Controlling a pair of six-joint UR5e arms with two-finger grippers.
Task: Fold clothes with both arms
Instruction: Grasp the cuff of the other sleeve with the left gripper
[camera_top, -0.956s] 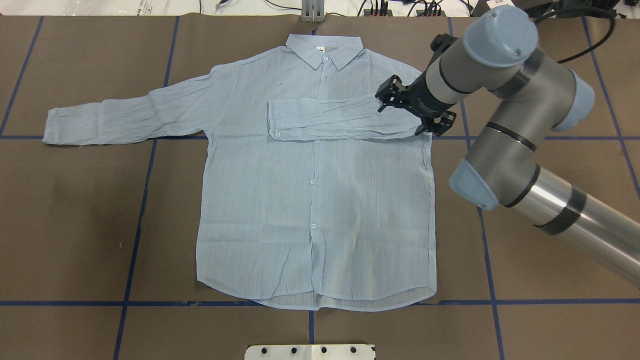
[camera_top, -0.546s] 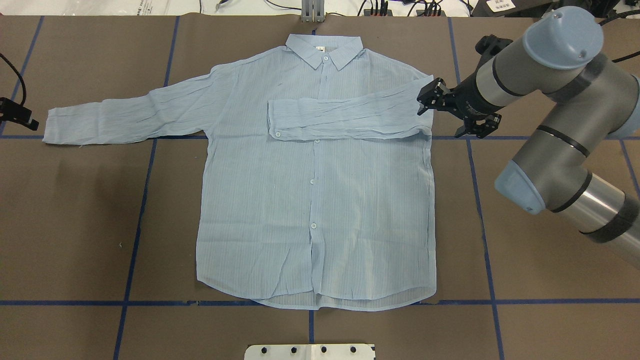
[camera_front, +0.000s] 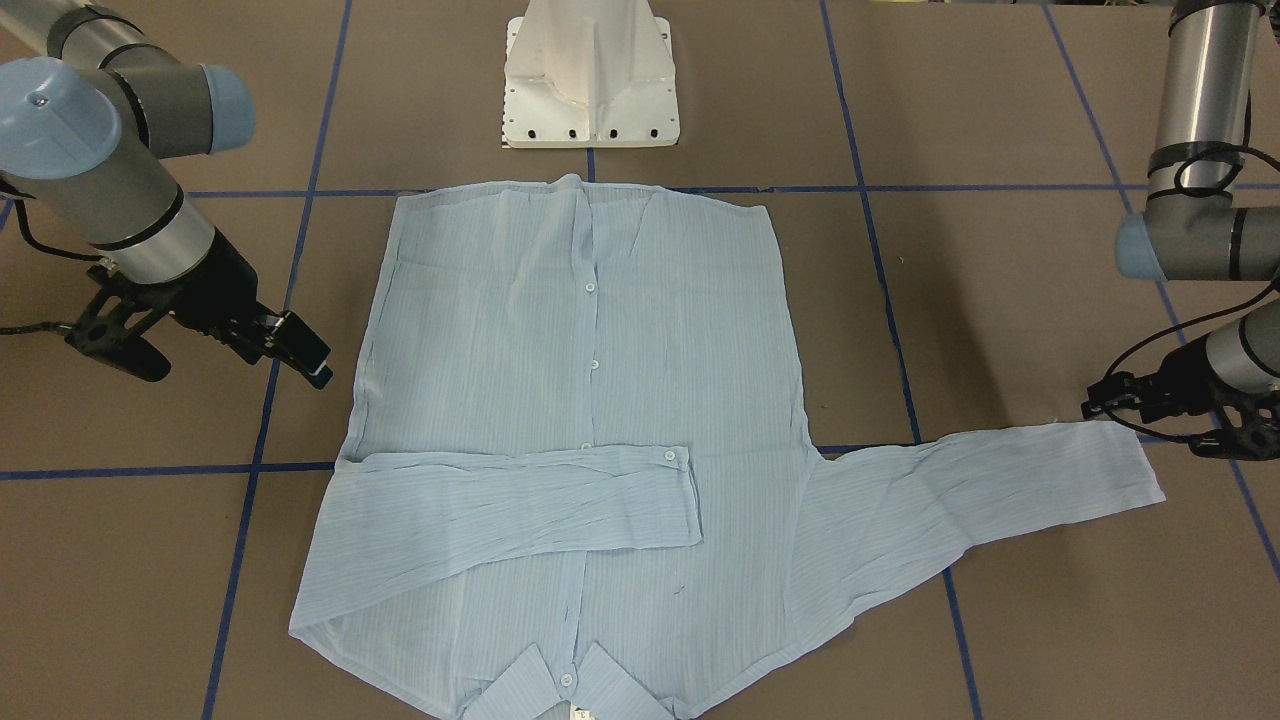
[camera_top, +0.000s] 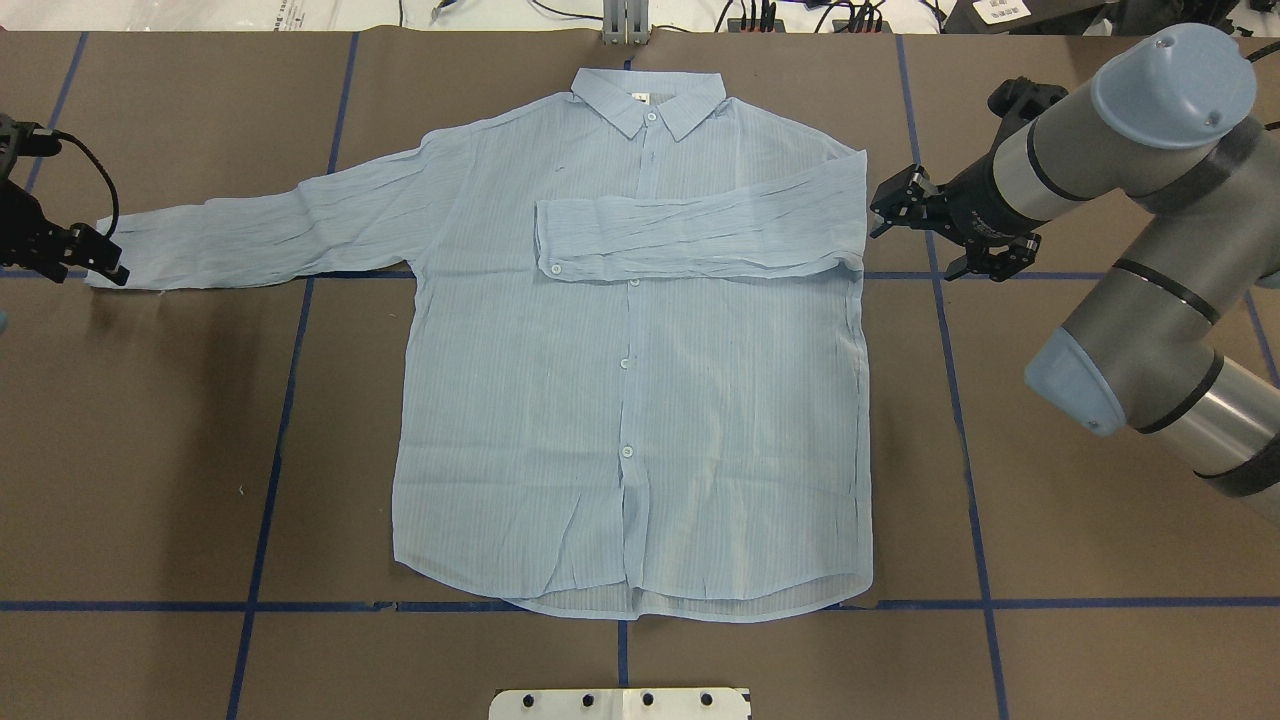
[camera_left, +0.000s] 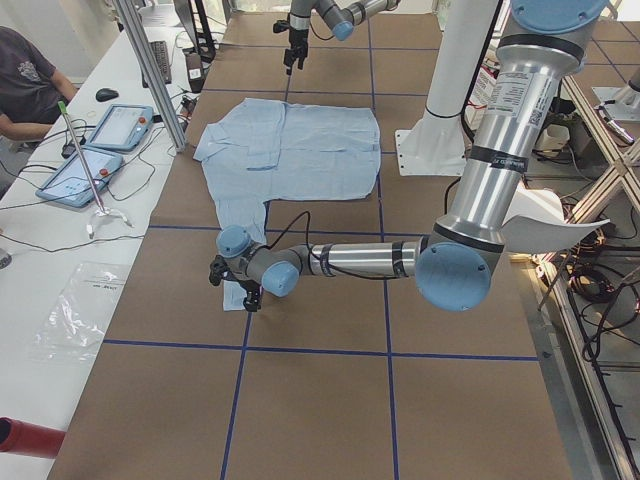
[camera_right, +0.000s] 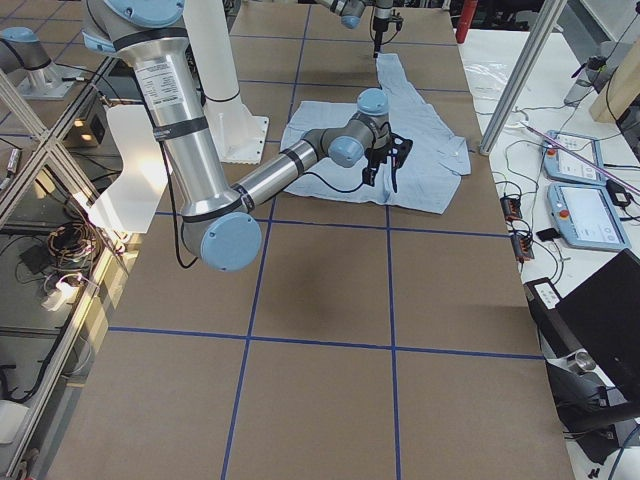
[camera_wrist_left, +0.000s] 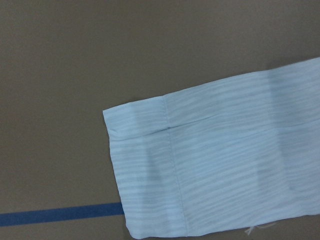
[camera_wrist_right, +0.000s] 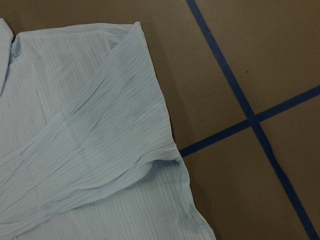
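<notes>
On the table's (camera_top: 150, 450) left side, seen from overhead, the left gripper (camera_front: 1165, 415) hovers low just beside the cuff (camera_wrist_left: 145, 170) of the shirt's outstretched sleeve (camera_top: 270, 225). Its fingers stand apart and grasp nothing. Whether a fingertip touches the fabric I cannot tell. The wrist camera shows the cuff lying flat on the brown covering, next to a strip of blue tape (camera_wrist_left: 60, 216).

Further right, the pale blue striped shirt (camera_top: 630, 420) lies spread flat across the table's middle. It is front up and buttoned, with its collar (camera_top: 650, 100) at the far edge and its hem toward the white pedestal base (camera_top: 620, 703). The other sleeve (camera_top: 690, 235) is folded in across the chest, and its buttoned cuff reaches well past the placket.

At the right, the right gripper (camera_top: 930, 232) hangs just beyond the shirt's shoulder fold, clear of the cloth. Its fingers are spread and empty.
</notes>
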